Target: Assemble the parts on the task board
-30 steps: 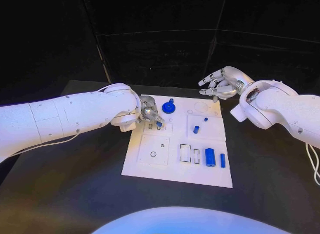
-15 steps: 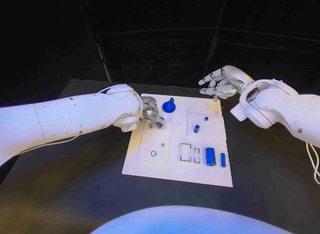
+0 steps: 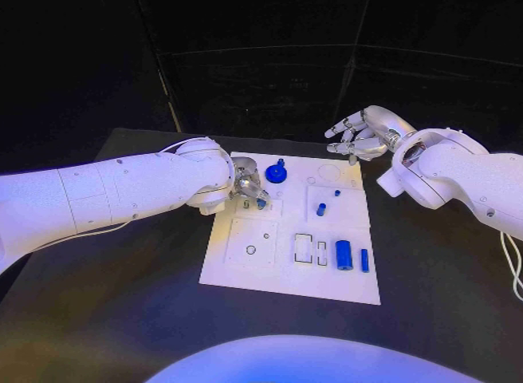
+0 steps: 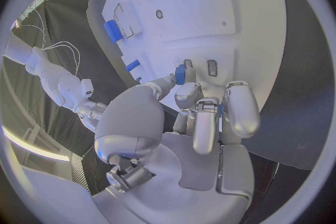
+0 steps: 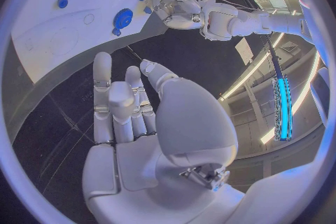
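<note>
Little has moved since a second ago: my left arm has eased slightly further in over the task board (image 3: 287,281), and my right hand (image 3: 362,134) stays where it was, off the board's far right corner.

My left hand (image 3: 245,183) sits over the board's ten o'clock area. It pinches a small blue part (image 4: 181,74) between thumb and a finger, and the left wrist view shows that part tilted just above two small rectangular slots (image 4: 199,66) in the board; I cannot tell whether it touches the board. My other fingers (image 4: 240,109) on that hand are curled beside the pinch.

My right hand hangs above the black table (image 3: 123,319), at about one o'clock from the board's middle, holding nothing, its fingers (image 5: 102,87) partly bent.

On the board, a round blue knob (image 3: 276,173) stands near twelve o'clock, just beside my left hand. A short blue peg (image 3: 320,211) lies right of centre, with a tiny blue piece (image 3: 336,194) just beyond it toward one o'clock. At about four o'clock a thick blue cylinder (image 3: 344,256) lies next to a thin blue bar (image 3: 364,262), apart but near each other, both lying lengthwise toward me. Left of the cylinder are outlined rectangular recesses (image 3: 303,248), and at about eight o'clock a square panel with a small round hole (image 3: 251,250).
</note>
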`<state>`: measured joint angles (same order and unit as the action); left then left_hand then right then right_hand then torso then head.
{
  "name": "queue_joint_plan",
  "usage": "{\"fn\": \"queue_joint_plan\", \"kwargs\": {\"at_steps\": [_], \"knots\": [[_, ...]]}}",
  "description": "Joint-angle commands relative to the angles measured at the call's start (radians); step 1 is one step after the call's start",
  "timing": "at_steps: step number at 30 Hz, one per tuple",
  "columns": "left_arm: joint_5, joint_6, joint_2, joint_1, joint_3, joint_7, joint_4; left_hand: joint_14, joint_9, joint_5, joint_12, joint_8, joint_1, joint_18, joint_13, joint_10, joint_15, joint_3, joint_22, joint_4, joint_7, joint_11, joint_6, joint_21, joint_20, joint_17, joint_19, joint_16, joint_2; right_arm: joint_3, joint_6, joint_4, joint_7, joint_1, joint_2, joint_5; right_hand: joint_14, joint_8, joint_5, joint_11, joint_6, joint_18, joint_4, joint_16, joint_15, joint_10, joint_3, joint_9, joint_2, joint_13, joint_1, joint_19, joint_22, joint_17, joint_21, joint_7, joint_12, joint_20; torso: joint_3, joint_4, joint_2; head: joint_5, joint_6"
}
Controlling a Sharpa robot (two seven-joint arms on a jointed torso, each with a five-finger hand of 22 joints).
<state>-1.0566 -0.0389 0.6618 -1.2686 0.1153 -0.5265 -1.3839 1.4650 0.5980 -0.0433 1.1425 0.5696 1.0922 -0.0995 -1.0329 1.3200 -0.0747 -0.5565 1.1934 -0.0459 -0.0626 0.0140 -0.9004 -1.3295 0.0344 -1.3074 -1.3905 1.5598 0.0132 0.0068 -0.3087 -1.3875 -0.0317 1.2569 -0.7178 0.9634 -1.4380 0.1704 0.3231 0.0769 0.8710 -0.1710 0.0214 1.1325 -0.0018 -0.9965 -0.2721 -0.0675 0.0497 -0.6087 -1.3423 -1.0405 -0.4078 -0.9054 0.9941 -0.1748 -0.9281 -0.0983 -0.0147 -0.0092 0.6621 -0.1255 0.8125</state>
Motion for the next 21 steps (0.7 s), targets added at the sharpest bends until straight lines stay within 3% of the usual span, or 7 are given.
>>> {"fn": "queue_joint_plan", "kwargs": {"at_steps": [1, 6, 21], "knots": [[-0.026, -0.016, -0.002, 0.000, 0.000, -0.009, 0.007, 0.100, 0.001, -0.007, -0.005, 0.004, 0.004, 0.015, 0.000, -0.005, -0.002, -0.163, -0.001, 0.158, 0.002, 0.002, 0.006, -0.001, 0.000, -0.239, -0.003, -0.002, -0.005, 0.001, 0.004, 0.000, 0.004, 0.002, -0.001, 0.005, 0.006, 0.004, 0.002, 0.002, -0.007, -0.013, 0.002, -0.004, -0.001, 0.008, -0.006, 0.000, 0.012, 0.001, -0.001, 0.005, 0.001, 0.000, -0.005, 0.002, 0.005, -0.004, 0.0000, 0.0015, 0.000, -0.001, 0.002], [-0.029, -0.027, -0.004, 0.000, 0.000, -0.014, 0.018, 0.100, 0.002, -0.007, -0.006, 0.004, 0.004, 0.015, 0.002, -0.006, -0.002, -0.164, -0.002, 0.158, 0.002, 0.002, 0.006, 0.000, 0.000, -0.238, -0.002, -0.002, -0.005, 0.001, 0.004, 0.000, 0.004, 0.002, -0.001, 0.005, 0.006, 0.004, 0.002, 0.002, -0.007, -0.013, 0.002, -0.004, -0.001, 0.008, -0.006, 0.000, 0.012, 0.001, -0.001, 0.005, 0.001, 0.000, -0.005, 0.002, 0.005, -0.004, -0.0007, -0.0014, 0.000, -0.001, 0.003], [-0.030, -0.057, -0.010, 0.000, 0.000, -0.019, 0.030, 0.100, 0.003, -0.007, -0.005, 0.006, 0.004, 0.015, 0.001, -0.005, -0.002, -0.166, -0.001, 0.160, 0.002, 0.002, 0.005, 0.000, 0.000, -0.238, -0.003, -0.002, -0.004, 0.001, 0.005, 0.000, 0.003, 0.002, 0.000, 0.005, 0.006, 0.004, 0.002, 0.002, -0.007, -0.013, 0.002, -0.004, -0.001, 0.008, -0.006, 0.000, 0.012, 0.001, -0.001, 0.005, 0.001, 0.000, -0.005, 0.002, 0.005, -0.004, -0.0002, 0.0013, 0.000, 0.000, 0.005]]}}
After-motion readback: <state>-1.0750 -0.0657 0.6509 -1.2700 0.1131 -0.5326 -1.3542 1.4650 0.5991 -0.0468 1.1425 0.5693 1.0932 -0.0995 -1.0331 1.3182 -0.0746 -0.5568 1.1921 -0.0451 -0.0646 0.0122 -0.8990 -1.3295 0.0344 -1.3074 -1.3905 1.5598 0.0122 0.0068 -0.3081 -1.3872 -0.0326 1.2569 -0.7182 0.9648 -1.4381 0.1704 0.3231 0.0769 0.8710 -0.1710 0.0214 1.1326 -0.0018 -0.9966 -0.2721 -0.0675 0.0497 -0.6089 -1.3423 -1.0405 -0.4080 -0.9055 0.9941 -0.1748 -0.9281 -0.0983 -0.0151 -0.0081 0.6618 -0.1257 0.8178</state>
